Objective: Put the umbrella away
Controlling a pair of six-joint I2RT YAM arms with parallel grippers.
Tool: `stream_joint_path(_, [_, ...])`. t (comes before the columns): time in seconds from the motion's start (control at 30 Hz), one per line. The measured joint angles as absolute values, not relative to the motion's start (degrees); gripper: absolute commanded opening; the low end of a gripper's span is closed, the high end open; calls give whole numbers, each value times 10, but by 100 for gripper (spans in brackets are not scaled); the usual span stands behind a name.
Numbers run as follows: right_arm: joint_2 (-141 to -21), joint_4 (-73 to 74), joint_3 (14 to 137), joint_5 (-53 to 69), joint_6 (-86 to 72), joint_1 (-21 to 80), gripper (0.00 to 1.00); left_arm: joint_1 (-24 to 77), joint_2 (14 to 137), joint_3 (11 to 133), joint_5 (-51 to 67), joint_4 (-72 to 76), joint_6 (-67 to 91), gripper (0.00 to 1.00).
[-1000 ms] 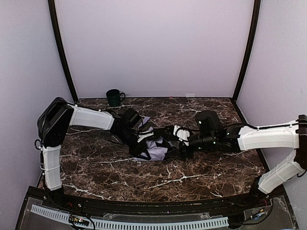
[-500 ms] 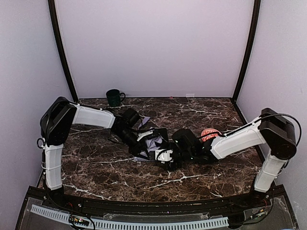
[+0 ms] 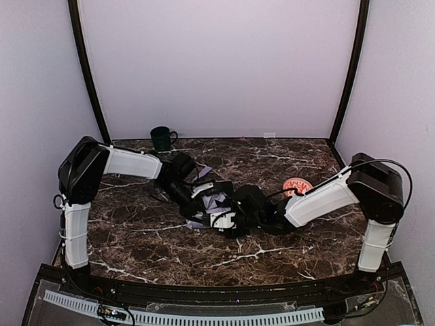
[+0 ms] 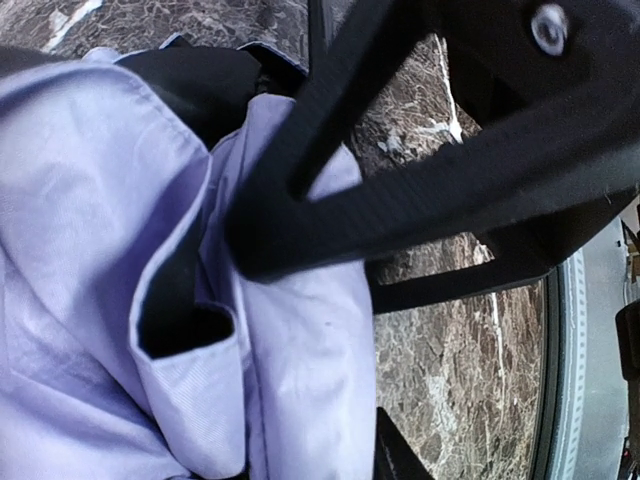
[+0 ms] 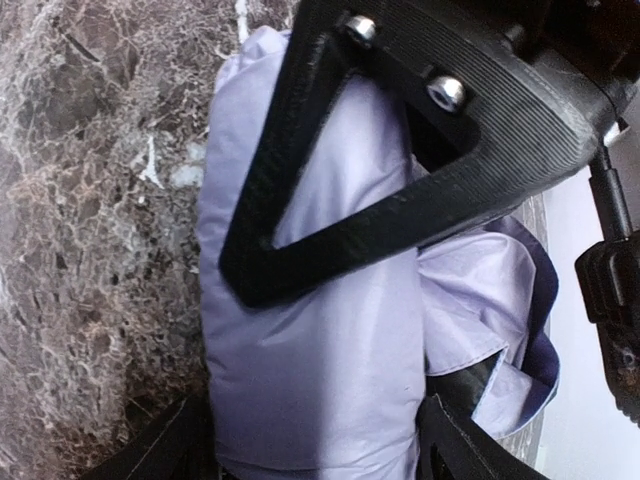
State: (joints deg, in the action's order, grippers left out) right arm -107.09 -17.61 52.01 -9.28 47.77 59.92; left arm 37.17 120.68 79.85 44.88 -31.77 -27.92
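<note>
The umbrella [image 3: 213, 204] lies crumpled mid-table, pale lavender fabric with black lining showing. My left gripper [image 3: 198, 198] reaches it from the back left. In the left wrist view the lavender fabric [image 4: 90, 250] fills the gap between the black fingers, and the left gripper [image 4: 310, 345] is shut on it. My right gripper [image 3: 228, 219] comes in from the right, low over the table. In the right wrist view a rolled bundle of the umbrella [image 5: 470, 290] lies between its wide-set fingers. The right gripper [image 5: 300, 365] stands open around that bundle. Shaft and handle are hidden.
A dark green mug [image 3: 161, 138] stands at the back left by the wall. A red-patterned bowl [image 3: 297, 185] sits right of centre, behind my right forearm. The dark marble table [image 3: 136, 238] is walled on three sides, with black posts in the corners.
My right arm has come down and slightly left and brought its open gripper around the umbrella's near side, uncovering the bowl. The left gripper has stayed on the fabric, closing slightly.
</note>
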Motion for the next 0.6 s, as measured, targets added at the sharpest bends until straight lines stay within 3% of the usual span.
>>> stream_joint_path(0.2, [-1052, -166, 520, -84, 502, 600, 81, 372, 1209, 799, 459, -322, -283, 26])
stream_joint_path(0.37, [-1035, -162, 520, -66, 517, 600, 77, 372, 1211, 799, 469, -327, -284, 26])
stream_joint_path(0.5, [-1075, -135, 559, -57, 509, 597, 66, 372, 1214, 799, 474, -331, -288, 26])
stream_joint_path(0.6, [-1092, -90, 598, -38, 496, 594, 43, 365, 1214, 799, 475, -337, -293, 26])
